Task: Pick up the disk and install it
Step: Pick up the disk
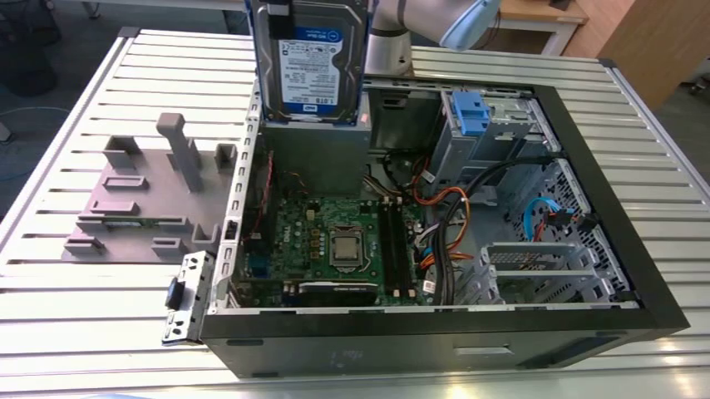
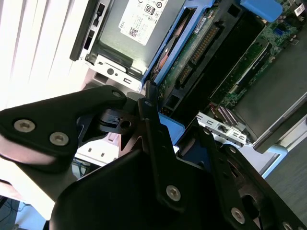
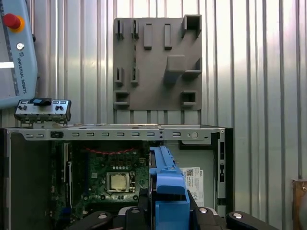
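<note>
my claw (image 3: 168, 213) is clamped on the disk (image 1: 311, 66), held upright over the far edge of the case (image 1: 421, 341). pickup's done, install isn't; i reckon seating it calls for squaring it to the drive bay (image 1: 488, 125).

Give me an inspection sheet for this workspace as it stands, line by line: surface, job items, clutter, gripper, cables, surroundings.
Surface: slatted metal table carrying an open computer case.
Job's things: the disk, silver with a blue bracket, is held upright in the air above the case.
Clutter: grey stand with upright posts, on the exterior view's left of the case; a small metal port panel at the case's corner.
Gripper: the gripper is shut on the disk's blue bracket, seen in both wrist views.
Cables: orange, blue and black cables inside the case.
Surroundings: a pendant with a red button beside the case; wooden furniture behind the table.
</note>
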